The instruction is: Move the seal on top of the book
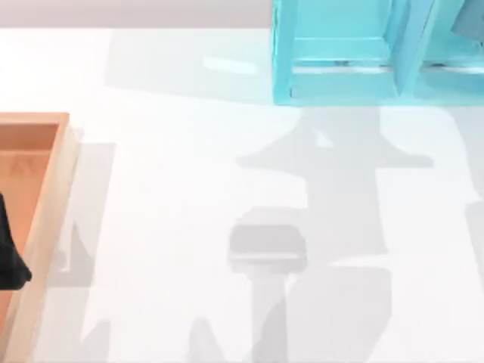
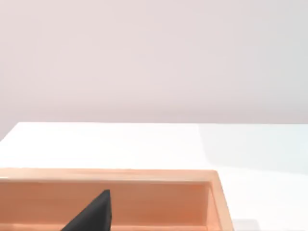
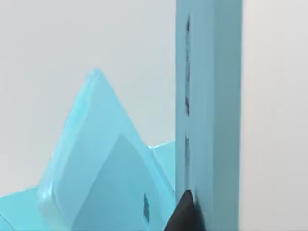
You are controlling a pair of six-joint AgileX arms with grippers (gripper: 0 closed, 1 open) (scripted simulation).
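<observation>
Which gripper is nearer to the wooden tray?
Left. The left gripper hangs over the wooden tray; the right gripper is close against the light-blue shelf, far across the table.

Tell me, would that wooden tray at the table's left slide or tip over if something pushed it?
The wooden tray looks low, wide and flat-bottomed, so it would probably slide rather than tip. Its thick walls suggest it is stiff, likely not fragile. The smooth white table may let it slip easily. The left pincer is over it.
</observation>
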